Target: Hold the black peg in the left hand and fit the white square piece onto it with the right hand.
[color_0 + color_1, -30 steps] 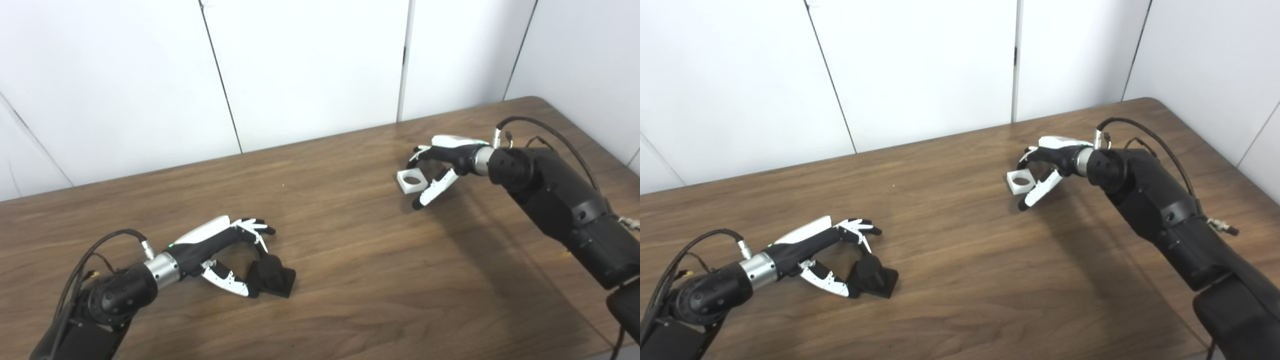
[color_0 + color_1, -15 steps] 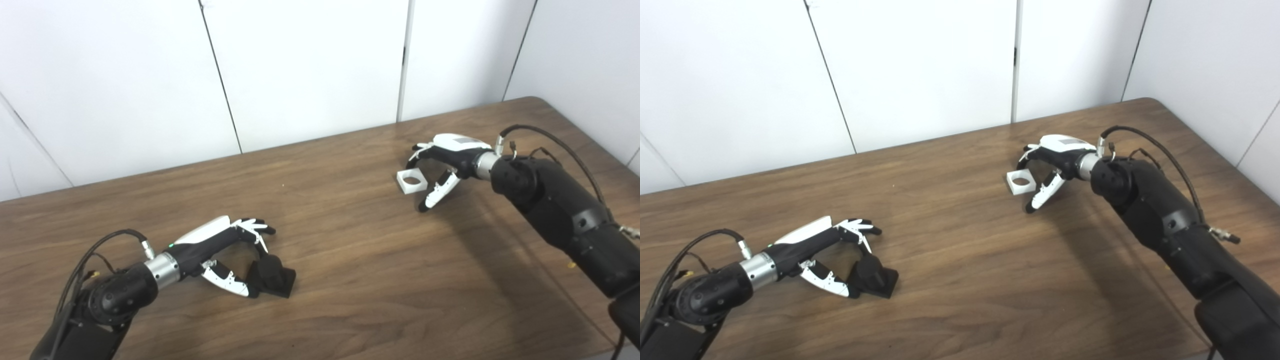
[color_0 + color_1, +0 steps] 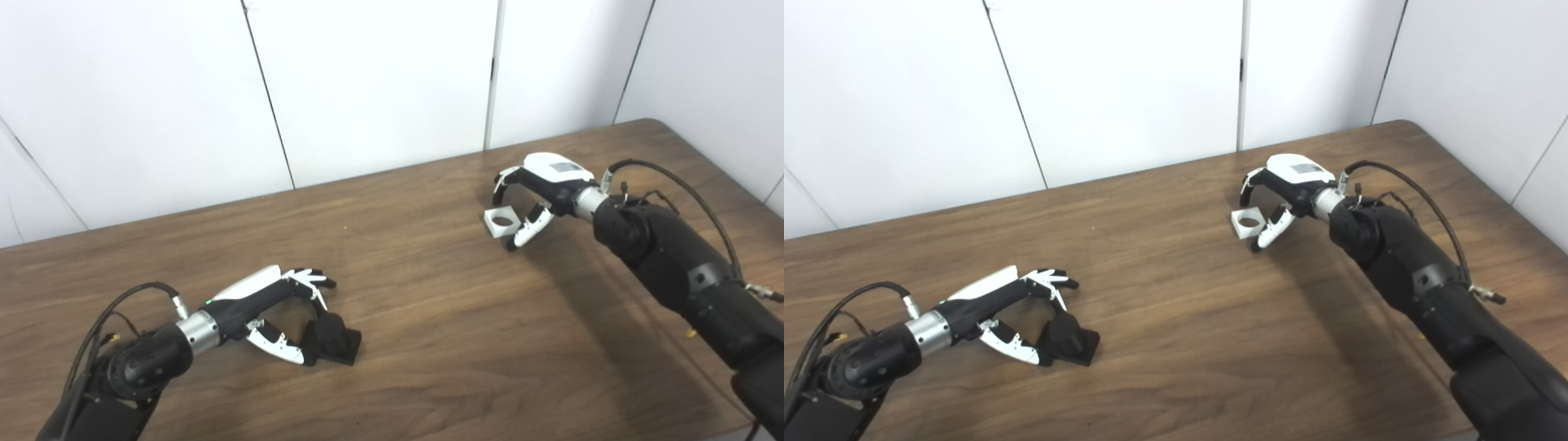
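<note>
The black peg [image 3: 334,341], a round stub on a square base, lies on the wooden table [image 3: 429,318] at the near left. My left hand [image 3: 269,299] is cupped around it. Its fingers [image 3: 312,280] arch above the peg and its thumb tip rests by the base, with no firm hold showing. At the far right lies the white square piece [image 3: 502,222], flat with a round hole in it. My right hand [image 3: 542,187] hovers open over it, back upward. Its fingers curl down on the piece's far side and its thumb [image 3: 527,225] points down just right of it.
White wall panels [image 3: 367,79] stand behind the table's far edge. The table's right edge runs close to my right arm [image 3: 667,257]. Bare wood lies between the two hands.
My right hand has rolled its back upward and shifted a little left, so its fingers now arch over the white piece. The piece, the peg and my left hand have stayed put.
</note>
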Action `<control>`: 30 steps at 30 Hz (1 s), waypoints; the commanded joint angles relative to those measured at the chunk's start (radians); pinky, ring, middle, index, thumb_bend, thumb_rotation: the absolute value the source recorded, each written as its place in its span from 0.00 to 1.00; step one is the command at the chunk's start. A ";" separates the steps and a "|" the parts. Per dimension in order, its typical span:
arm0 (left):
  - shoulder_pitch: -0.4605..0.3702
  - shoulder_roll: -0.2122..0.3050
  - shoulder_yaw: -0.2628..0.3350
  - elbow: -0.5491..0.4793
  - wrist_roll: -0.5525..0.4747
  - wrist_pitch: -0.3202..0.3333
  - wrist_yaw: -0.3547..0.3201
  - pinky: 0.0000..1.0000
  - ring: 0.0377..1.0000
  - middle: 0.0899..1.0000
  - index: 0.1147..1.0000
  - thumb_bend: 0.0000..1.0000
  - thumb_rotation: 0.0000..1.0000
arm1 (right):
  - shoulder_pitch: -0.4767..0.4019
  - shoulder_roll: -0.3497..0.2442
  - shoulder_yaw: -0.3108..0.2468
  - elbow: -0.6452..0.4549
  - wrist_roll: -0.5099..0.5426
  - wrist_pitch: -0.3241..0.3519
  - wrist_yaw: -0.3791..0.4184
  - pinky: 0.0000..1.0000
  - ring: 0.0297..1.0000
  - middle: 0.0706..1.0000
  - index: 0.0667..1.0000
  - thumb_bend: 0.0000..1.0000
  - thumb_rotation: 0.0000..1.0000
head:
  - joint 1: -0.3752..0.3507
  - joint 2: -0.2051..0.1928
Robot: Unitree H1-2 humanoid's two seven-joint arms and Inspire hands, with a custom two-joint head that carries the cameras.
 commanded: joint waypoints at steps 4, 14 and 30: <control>0.063 0.024 -0.044 0.017 0.017 0.034 -0.110 0.99 0.99 0.90 0.42 0.52 0.06 | -0.037 0.009 0.016 0.048 -0.049 0.036 -0.008 0.88 0.86 0.82 0.46 0.51 0.14 | -0.001 0.004; 0.067 0.024 -0.045 0.010 0.015 0.034 -0.111 0.99 0.99 0.90 0.42 0.52 0.06 | -0.042 0.016 0.026 0.060 -0.062 0.033 -0.023 0.87 0.85 0.80 0.45 0.51 0.14 | 0.002 0.009; 0.061 0.023 -0.043 0.023 0.010 0.030 -0.114 0.99 0.99 0.90 0.42 0.52 0.06 | -0.020 -0.011 0.004 -0.027 -0.047 0.005 -0.039 0.90 0.87 0.80 0.45 0.52 0.14 | 0.005 0.013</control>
